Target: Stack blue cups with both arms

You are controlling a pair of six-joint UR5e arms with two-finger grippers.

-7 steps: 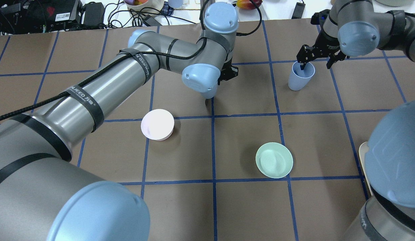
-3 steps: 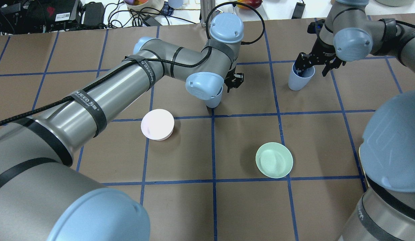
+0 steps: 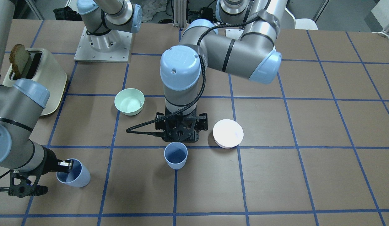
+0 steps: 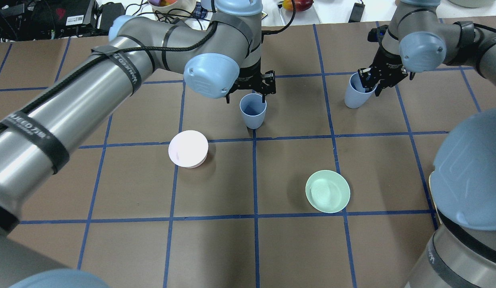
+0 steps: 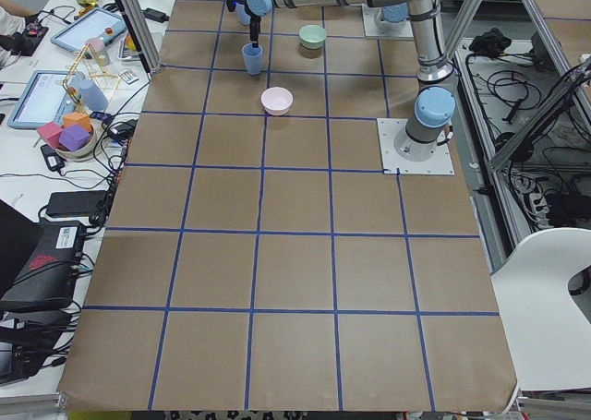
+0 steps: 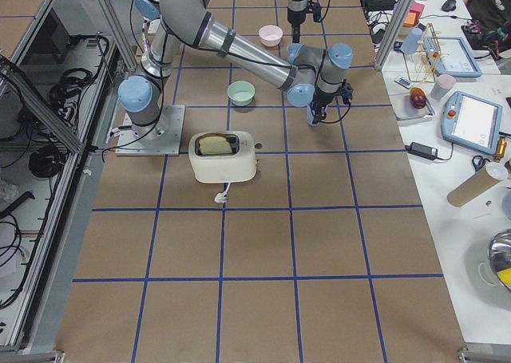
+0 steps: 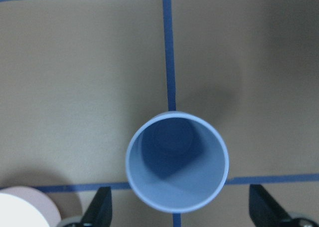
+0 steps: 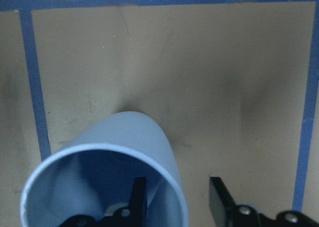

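Brown paper gridded with blue tape covers the table (image 4: 296,248). Reaching over it, the left arm (image 4: 71,104) stretches to the middle and the right arm (image 4: 422,46) to the far right. The pink bowl (image 4: 187,149) and the mint-green bowl (image 4: 327,191) sit well apart.

The middle blue cup (image 4: 252,112) stands upright on a tape line. The left gripper (image 7: 179,188) hangs over it, fingers spread wide and touching nothing.

The right gripper (image 4: 370,85) straddles the rim of the right-hand blue cup (image 4: 352,100) with one finger inside and one outside. They are parted, with a gap on either side of the wall.

left pincer (image 4: 248,93): spread wide, pointing down | right pincer (image 4: 370,85): narrowly parted, low
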